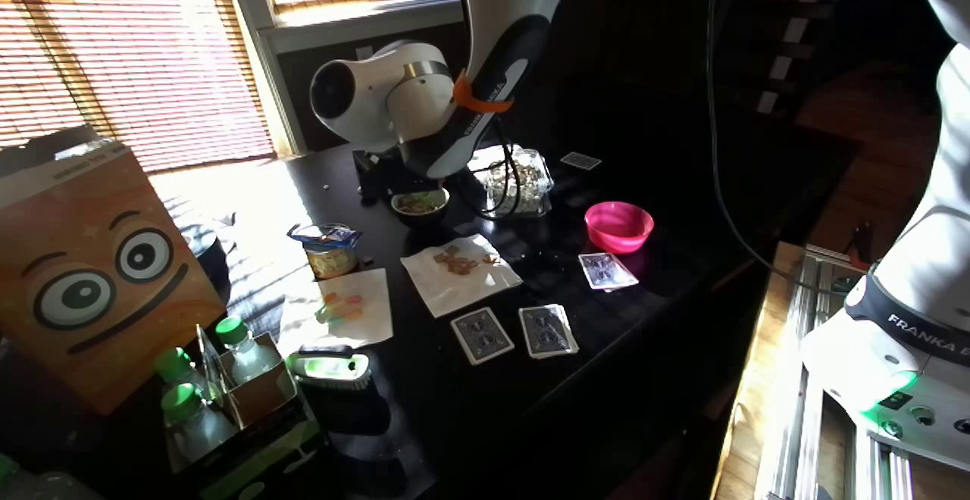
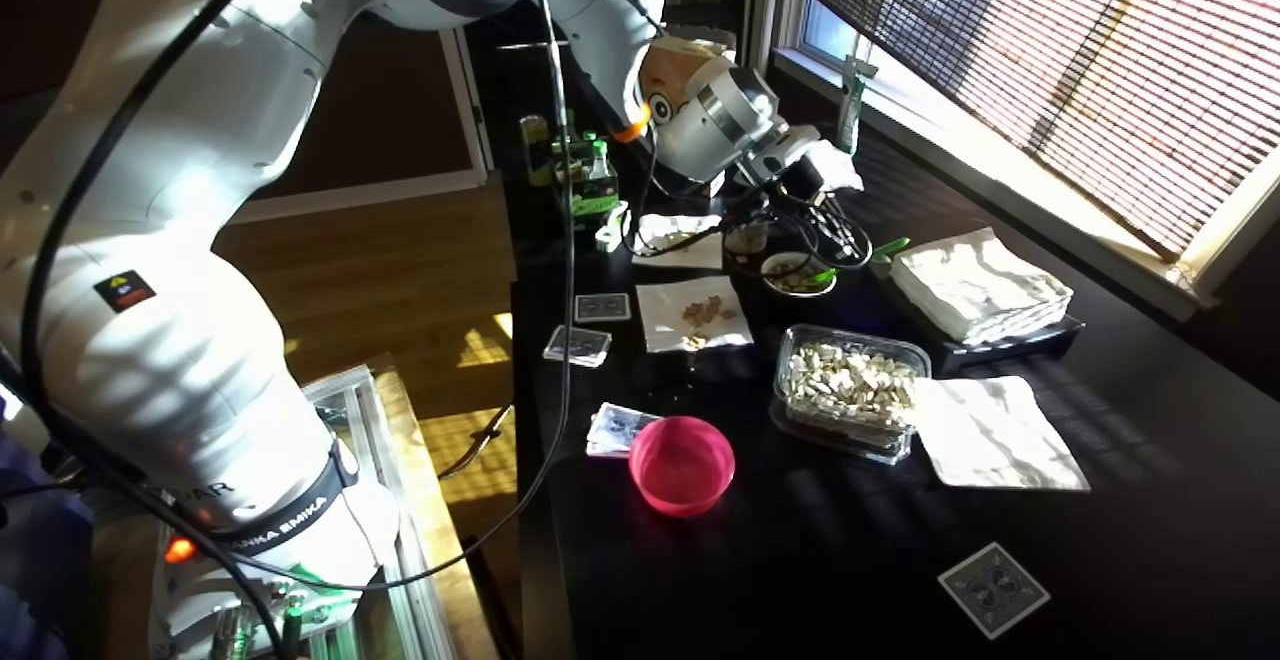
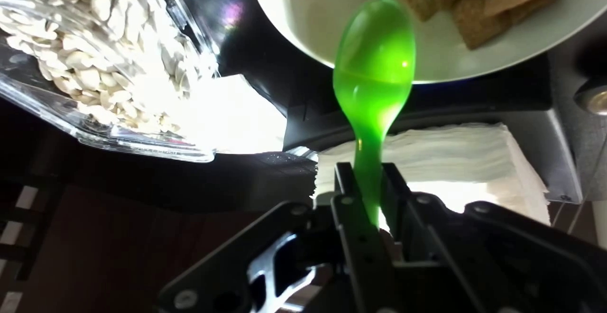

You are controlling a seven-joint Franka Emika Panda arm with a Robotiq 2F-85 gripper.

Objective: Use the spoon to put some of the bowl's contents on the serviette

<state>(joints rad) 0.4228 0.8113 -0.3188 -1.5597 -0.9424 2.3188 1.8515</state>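
In the wrist view my gripper (image 3: pixel 367 170) is shut on the handle of a green spoon (image 3: pixel 374 66). The spoon's scoop points toward the pale bowl (image 3: pixel 308 14) and overlaps its near rim in that picture; no bits show on it. Brown square pieces lie inside the bowl. In both exterior views the gripper hangs low right beside the bowl (image 1: pixel 436 198), and in an exterior view the green spoon (image 2: pixel 822 278) shows at the bowl (image 2: pixel 768 268). Between the bowl and the playing cards lies the white serviette (image 2: pixel 660 305), brown bits gathered on it (image 1: pixel 432 295).
A clear tub of white seeds (image 2: pixel 850 385) stands near the bowl, with a stack of napkins (image 2: pixel 980 280) behind. The pink bowl (image 1: pixel 617 227) and cards (image 1: pixel 483 335) sit nearer the robot base. A foil-lidded cup (image 1: pixel 332 257) and another napkin (image 1: pixel 375 310) lie close to the serviette.
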